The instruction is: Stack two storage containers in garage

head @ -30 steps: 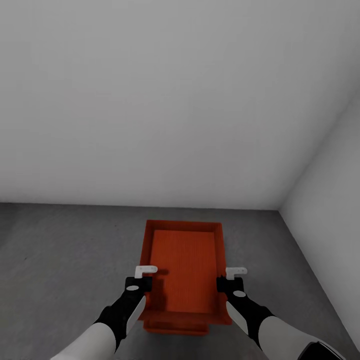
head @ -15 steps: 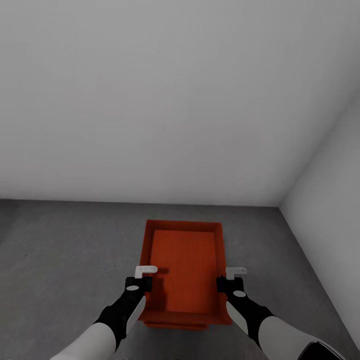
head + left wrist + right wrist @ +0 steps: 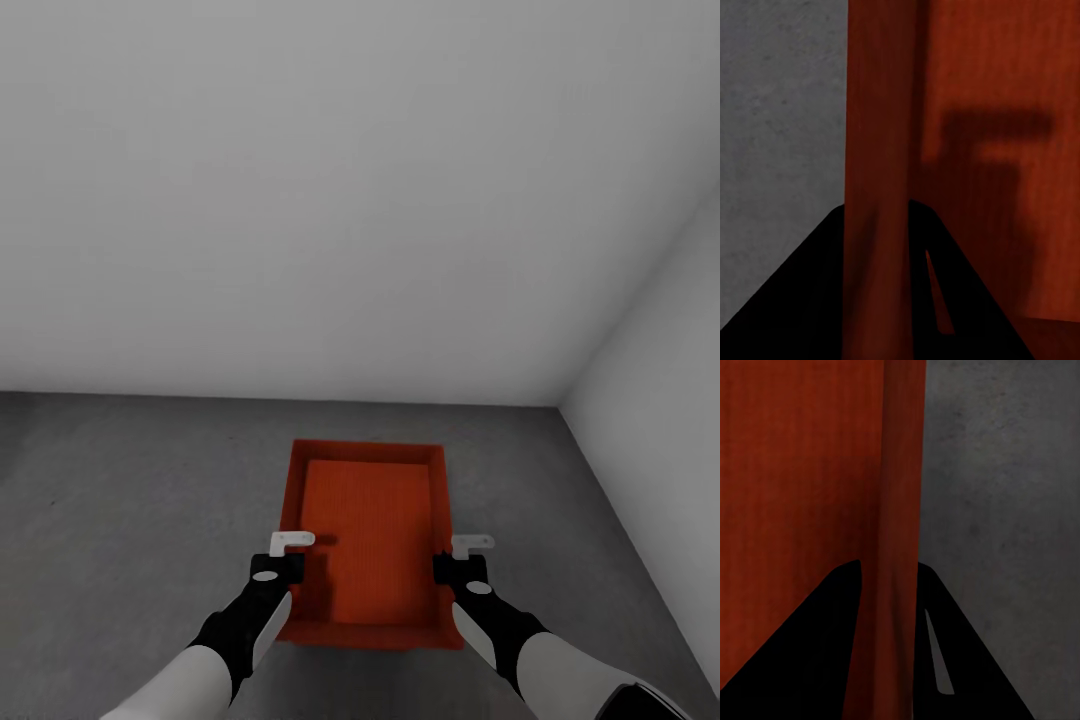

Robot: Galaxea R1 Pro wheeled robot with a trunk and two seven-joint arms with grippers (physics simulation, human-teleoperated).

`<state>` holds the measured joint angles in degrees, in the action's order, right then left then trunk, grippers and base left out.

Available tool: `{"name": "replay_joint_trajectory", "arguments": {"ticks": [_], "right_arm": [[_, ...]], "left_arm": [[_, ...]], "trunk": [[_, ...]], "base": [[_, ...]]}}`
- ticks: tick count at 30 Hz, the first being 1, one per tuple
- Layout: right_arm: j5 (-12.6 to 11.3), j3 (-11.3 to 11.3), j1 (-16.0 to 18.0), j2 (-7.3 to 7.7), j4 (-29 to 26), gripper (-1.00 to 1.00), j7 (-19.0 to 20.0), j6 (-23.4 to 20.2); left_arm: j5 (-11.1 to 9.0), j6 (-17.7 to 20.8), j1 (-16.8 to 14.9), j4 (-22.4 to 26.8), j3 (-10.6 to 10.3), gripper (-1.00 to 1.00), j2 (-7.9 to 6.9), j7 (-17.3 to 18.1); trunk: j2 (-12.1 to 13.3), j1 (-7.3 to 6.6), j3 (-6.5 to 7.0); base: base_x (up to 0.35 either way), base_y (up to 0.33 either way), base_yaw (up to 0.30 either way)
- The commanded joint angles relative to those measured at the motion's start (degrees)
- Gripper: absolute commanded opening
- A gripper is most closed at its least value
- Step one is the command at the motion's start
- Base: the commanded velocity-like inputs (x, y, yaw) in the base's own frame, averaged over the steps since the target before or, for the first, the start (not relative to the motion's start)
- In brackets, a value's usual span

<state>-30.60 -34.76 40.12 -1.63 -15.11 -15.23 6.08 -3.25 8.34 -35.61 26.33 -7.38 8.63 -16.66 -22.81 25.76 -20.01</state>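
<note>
Now the lower container's edge has vanished beneath my container; both grippers clamp its walls—not yet stacked.

Back wall: plain, pale grey, matt, no texture resolved. It spanned the head view from the left edge across to the corner at right and took up the upper half and more of that view. Shading ran darker grey toward the top and lighter, near white, toward its lower edge. The lower edge lay straight and almost level across the view.

Side wall: same plain pale finish, on the right, slightly lighter than the back wall beside it. The two walls met in a straight corner seam slanting from the right edge down and leftward to their shared base.
</note>
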Motion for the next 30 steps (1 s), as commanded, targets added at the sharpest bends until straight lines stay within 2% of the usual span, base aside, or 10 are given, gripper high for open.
{"name": "replay_joint_trajectory", "arguments": {"ticks": [1,30], "right_arm": [[0.63,0.83,0.13,0.04,-0.10,-1.00,-1.96,0.42],[0.63,0.83,0.13,0.04,-0.10,-1.00,-1.99,0.41]], "left_arm": [[-1.33,3.34,0.02,-0.05,-0.88,-1.00,-0.10,-0.74],[-1.33,3.34,0.02,-0.05,-0.88,-1.00,-0.10,-0.74]], "trunk": [[-0.11,0.03,-0.18],[-0.11,0.03,-2.88]], "base": [[0.000,0.000,0.000],[0.000,0.000,0.000]]}}
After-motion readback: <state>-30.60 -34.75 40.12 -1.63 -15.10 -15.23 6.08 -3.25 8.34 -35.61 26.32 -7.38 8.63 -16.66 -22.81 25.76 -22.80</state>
